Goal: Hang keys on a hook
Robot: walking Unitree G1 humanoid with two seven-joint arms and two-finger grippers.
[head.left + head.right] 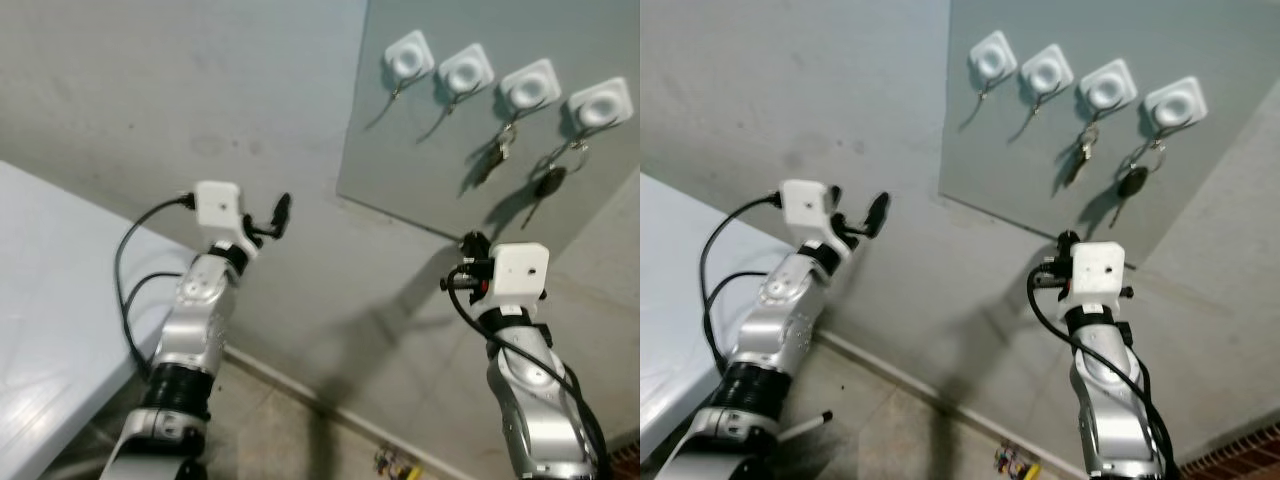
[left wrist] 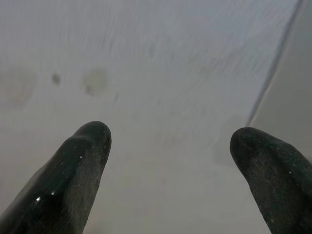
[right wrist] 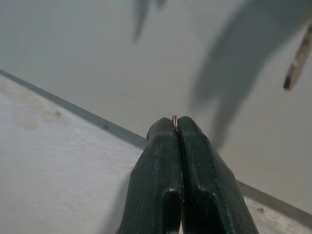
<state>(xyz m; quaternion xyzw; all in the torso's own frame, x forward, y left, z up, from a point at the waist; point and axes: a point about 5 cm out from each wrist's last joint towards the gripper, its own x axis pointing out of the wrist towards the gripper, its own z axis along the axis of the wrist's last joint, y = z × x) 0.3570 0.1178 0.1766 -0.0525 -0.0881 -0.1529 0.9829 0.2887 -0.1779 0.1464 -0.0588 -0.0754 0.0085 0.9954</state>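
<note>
Right gripper [image 3: 176, 127] is pinched shut on what seems a thin metal sliver, perhaps a key ring, below the hook board's [image 1: 420, 150] lower edge; such slight purchase could slip. Left gripper [image 2: 168, 146] gapes empty.

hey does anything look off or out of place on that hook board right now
Nothing is damaged or askew. The four white hooks sit in a neat row on the grey board. Keys hang from the two right-hand hooks; the two left-hand ones hold none. Below, the right gripper pinches a thin metal sliver.

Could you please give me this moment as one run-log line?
left gripper: open, moving | right gripper: shut below board | keys: on hooks
</note>
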